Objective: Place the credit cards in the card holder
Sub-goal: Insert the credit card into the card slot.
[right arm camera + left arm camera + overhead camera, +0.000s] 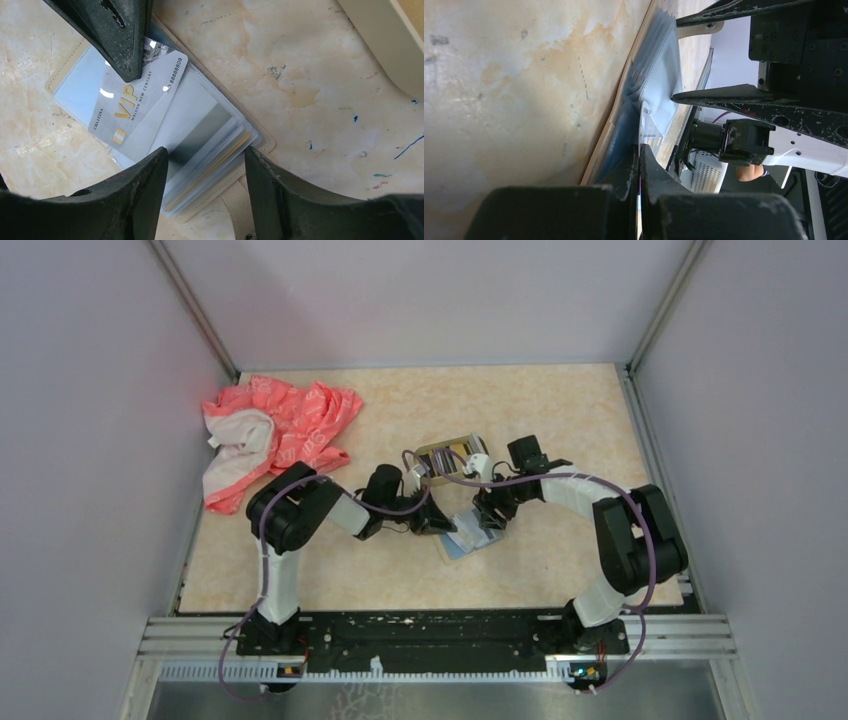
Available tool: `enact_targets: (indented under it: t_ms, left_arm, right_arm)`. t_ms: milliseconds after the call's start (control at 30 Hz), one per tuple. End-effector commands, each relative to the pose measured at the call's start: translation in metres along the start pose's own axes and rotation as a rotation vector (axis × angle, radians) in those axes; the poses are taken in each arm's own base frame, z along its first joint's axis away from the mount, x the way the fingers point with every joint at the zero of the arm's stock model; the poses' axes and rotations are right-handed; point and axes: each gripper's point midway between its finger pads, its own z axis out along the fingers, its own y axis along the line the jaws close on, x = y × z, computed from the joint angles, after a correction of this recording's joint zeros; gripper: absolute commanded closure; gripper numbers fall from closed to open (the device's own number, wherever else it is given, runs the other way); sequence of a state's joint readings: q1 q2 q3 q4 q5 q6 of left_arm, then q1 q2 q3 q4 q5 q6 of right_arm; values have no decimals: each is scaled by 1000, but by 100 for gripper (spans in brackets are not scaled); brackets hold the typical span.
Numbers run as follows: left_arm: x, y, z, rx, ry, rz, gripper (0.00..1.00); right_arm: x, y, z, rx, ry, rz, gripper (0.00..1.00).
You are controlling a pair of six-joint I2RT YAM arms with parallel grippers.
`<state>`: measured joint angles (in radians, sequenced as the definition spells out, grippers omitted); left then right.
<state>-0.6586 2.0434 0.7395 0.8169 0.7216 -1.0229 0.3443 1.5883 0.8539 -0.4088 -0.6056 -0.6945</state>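
Note:
The card holder [260, 145] is a cream booklet of clear plastic sleeves lying open on the table, also seen in the top view [468, 542]. Several credit cards lie flat in its sleeves [220, 155]. A silvery credit card marked VIP [145, 95] lies slanted across the top sleeve. My left gripper [640, 156] is shut on that card's corner, its dark fingers [120, 35] coming in from the top left. My right gripper [205, 167] hangs open just above the booklet, its fingers either side of the sleeve stack's near edge.
An open cream box of cards stands just behind the two grippers. A crumpled pink and white cloth [280, 430] lies at the back left. Grey walls close in the table on three sides.

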Motion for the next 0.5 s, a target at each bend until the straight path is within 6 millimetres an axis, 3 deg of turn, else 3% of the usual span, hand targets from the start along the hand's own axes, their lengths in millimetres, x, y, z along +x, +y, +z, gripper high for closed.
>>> enact_targets:
  t_ms: [0,467]
  left_arm:
    - [9,29,0,-132,36,-38,100]
    - [16,24,-10,-143,37,-33,100]
  right_arm:
    - [-23,-2,-5,13,-39,-50,43]
    - [-26,6,7,-11,-36,-59,44]
